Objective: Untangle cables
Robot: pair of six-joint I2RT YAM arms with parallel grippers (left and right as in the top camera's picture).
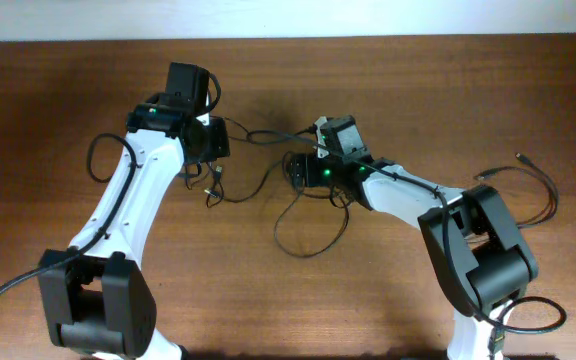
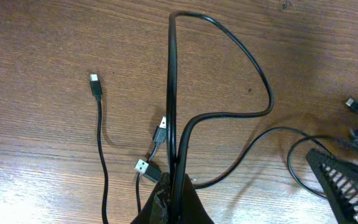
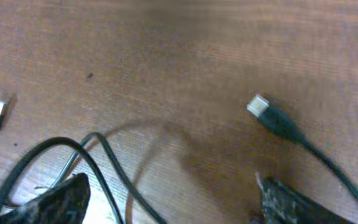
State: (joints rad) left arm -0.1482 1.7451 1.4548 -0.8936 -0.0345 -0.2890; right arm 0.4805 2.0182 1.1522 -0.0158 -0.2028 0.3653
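Untangling partly done: most cables [image 1: 308,215] lie looped across each other.
My left gripper [image 2: 173,202] is clamped on one cable that loops ahead and bends back to my jaws. My right gripper [image 3: 173,208] stands wide apart and empty, with a silver-tipped plug [image 3: 258,106] just ahead.

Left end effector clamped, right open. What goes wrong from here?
The left end effector grips a cable that loops out and doubles back to it, with two USB plugs beside the grip; pulling may drag them and tighten the tangle.
A cable loop lies by one finger of the open right end effector; closing could catch the wrong strand.
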